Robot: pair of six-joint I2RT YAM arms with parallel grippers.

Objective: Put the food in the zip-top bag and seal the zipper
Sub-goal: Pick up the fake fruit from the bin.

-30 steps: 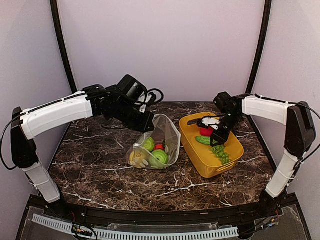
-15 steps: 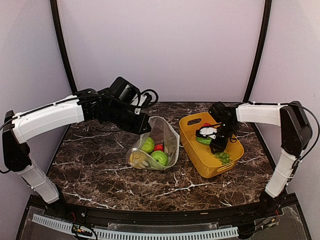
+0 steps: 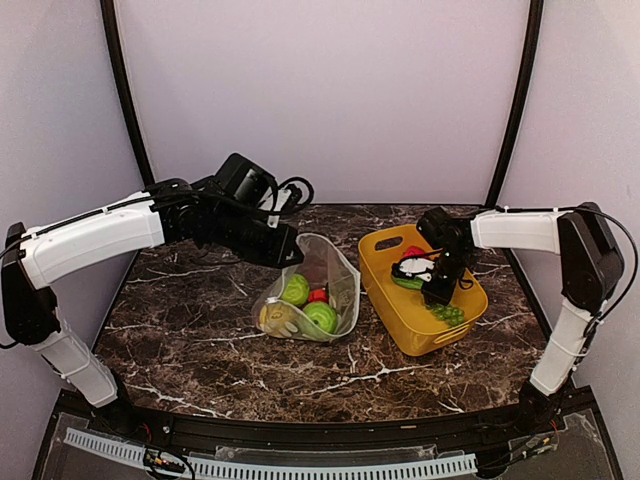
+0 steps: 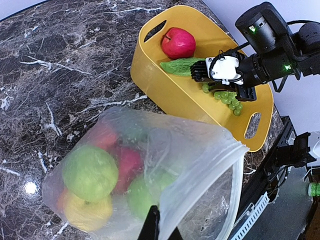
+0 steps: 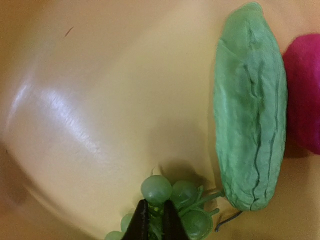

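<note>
1. The left gripper (image 4: pixel 159 227) is clamped on the bag's (image 4: pixel 115 165) raised rim; fruit lies inside.
2. The table (image 3: pixel 190 320) spreads from the bag toward 9 and 6 o'clock.
3. The basket (image 3: pixel 400 315) sits just beside the bag, at its 3 o'clock.
4. The right gripper (image 5: pixel 155 222) pinches the grapes (image 5: pixel 159 189), with the cucumber (image 5: pixel 252 100) at their 10 o'clock.

Nothing legible in any view (no lettering, label, brand mark, number or sign clear enough to make out). Plain to the eye on the zip-top bag (image 4: pixel 200 150) at the near centre, on the yellow basket (image 4: pixel 160 87) to the right, and on the white arm shells (image 3: pixel 100 235) at the left and right.
</note>
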